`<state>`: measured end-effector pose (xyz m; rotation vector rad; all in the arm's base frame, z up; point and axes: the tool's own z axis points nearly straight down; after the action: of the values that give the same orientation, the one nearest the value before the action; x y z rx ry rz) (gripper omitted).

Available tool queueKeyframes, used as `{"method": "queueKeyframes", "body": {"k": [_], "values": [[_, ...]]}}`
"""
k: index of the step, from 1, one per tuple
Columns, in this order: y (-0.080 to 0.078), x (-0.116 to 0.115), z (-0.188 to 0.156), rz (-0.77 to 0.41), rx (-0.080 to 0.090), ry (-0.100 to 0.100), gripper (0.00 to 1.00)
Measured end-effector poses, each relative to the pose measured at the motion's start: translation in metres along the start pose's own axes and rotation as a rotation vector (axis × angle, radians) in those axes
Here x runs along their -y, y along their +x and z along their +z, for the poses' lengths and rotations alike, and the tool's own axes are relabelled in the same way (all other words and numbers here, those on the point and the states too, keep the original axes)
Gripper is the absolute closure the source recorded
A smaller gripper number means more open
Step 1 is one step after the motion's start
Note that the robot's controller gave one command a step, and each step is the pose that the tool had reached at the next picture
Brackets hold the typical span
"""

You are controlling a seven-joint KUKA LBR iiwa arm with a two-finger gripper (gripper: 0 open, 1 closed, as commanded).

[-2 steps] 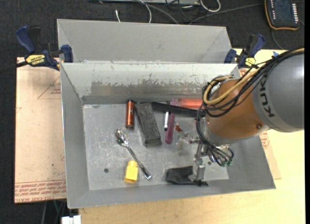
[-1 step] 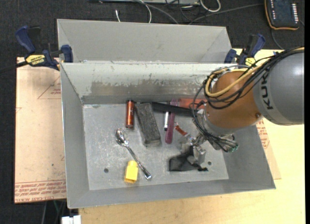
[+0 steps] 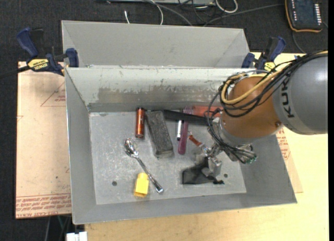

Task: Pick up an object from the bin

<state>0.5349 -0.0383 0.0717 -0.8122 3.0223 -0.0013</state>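
Black flat piece (image 3: 194, 177), one, sits front right beneath your gripper (image 3: 213, 167); grip state can't be told. Left: one spoon (image 3: 136, 156), one yellow block (image 3: 141, 184), one grey bar (image 3: 159, 133)

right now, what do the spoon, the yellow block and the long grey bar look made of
Spoon: metal, polished, by its bright glints. Yellow block: looks like matte plastic or foam; cannot tell which. Grey bar: dull, rough-looking, perhaps stone or foam.

A small black thing (image 3: 194, 177), flat and angular, perhaps a scrap of plastic, lies on the floor of the bin (image 3: 112, 164) toward the near right, its right end hidden beneath the arm.
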Motion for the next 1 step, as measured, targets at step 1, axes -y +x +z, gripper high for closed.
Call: {"method": "queueKeyframes", "body": {"k": [1], "values": [[-0.0024, -0.0029, -0.0268, 0.001, -0.01, -0.007, 1.0]]}}
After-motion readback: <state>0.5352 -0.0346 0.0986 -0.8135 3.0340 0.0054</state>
